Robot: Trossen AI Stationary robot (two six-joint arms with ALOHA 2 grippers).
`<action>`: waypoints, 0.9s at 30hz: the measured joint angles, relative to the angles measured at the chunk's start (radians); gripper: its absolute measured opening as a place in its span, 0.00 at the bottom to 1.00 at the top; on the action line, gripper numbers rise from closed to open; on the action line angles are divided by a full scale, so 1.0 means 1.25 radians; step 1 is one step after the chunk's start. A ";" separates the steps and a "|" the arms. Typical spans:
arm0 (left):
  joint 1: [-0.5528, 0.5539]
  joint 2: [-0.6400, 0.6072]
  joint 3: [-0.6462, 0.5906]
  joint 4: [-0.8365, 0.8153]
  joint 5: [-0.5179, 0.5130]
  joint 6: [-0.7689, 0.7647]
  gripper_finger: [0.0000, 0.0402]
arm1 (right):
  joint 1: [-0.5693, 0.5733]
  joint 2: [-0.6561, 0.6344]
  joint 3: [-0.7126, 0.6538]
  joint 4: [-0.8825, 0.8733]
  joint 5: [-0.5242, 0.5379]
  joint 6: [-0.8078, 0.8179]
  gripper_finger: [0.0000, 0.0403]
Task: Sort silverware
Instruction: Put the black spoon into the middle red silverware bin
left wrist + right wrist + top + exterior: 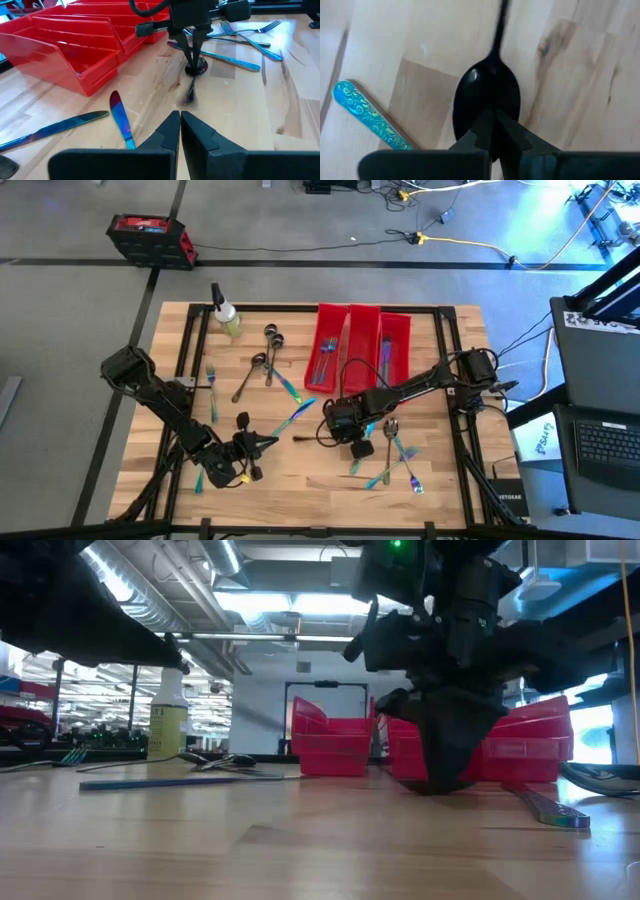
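Dark grey spoon (487, 97) lies on the counter (300, 480) at frame centre, right end effector (492, 131) closed, seemingly pressing its bowl, while the left end effector (180, 131) waits closed at lower left.

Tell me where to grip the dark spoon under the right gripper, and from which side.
Grip the dark spoon at its thin handle just past the bowl, coming straight down. It lies flat on the table, and the bowl looks too broad and rounded for a sure pinch. The right gripper is shut above the bowl.
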 joint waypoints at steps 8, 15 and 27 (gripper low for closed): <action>0.000 0.000 0.000 -0.005 0.022 0.008 0.00 | 0.004 -0.005 -0.026 0.044 0.007 0.060 0.00; 0.027 0.000 0.000 -0.036 0.089 -0.139 0.03 | 0.004 -0.003 -0.027 0.082 0.015 0.070 0.00; 0.062 0.000 0.000 -0.042 0.064 -0.700 0.47 | 0.004 -0.002 -0.027 0.081 0.019 0.066 0.00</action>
